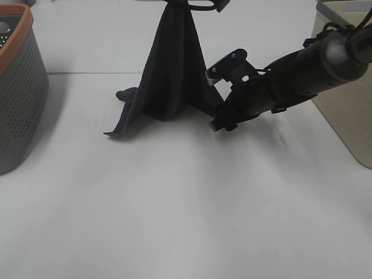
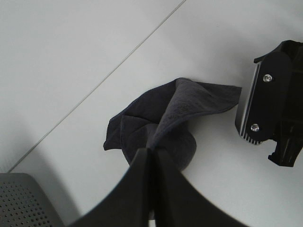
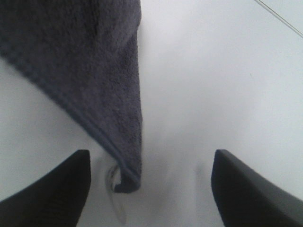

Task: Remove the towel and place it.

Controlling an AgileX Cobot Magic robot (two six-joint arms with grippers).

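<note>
The dark towel point(image 1: 171, 70) hangs in a cone from my left gripper point(image 1: 192, 4) at the top edge of the high view, and its lower folds rest on the white table. In the left wrist view the left gripper point(image 2: 152, 158) is shut on a pinched peak of the towel point(image 2: 189, 101). My right gripper point(image 1: 216, 99) is low at the towel's right corner, and its jaws stand wide open. In the right wrist view the towel's hemmed corner point(image 3: 127, 179) hangs between the two spread fingers point(image 3: 57, 184), touching neither of them.
A grey perforated basket point(image 1: 17, 93) with an orange rim stands at the left edge. A pale bin point(image 1: 346, 110) sits at the right edge behind the right arm. A thin seam point(image 1: 93, 72) crosses the table behind the towel.
</note>
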